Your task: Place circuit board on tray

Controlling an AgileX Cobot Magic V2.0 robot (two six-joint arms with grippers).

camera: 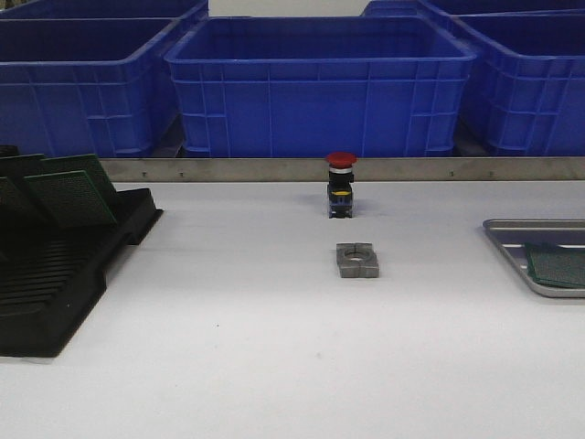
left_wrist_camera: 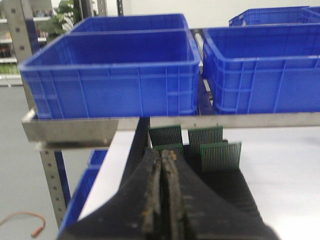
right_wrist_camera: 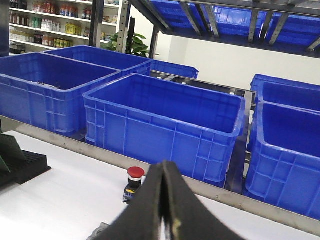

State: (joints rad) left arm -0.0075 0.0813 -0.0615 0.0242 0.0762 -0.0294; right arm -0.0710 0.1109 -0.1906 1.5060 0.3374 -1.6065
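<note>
We see neither arm in the front view, only the table (camera: 274, 366). At its right edge a green circuit board (camera: 558, 267) lies flat on the tray (camera: 512, 240); neither wrist view shows them.

Left pincer (left_wrist_camera: 162, 200): fingers pressed together, nothing between. Just beyond its tips, the black rack (left_wrist_camera: 230, 190) with upright boards (left_wrist_camera: 220, 156).

Right pincer (right_wrist_camera: 162, 200): also together, empty. Just ahead of it, the red push-button (right_wrist_camera: 134, 181). The grey block (camera: 357, 260) shows clearly only in the front view, near the button.
</note>
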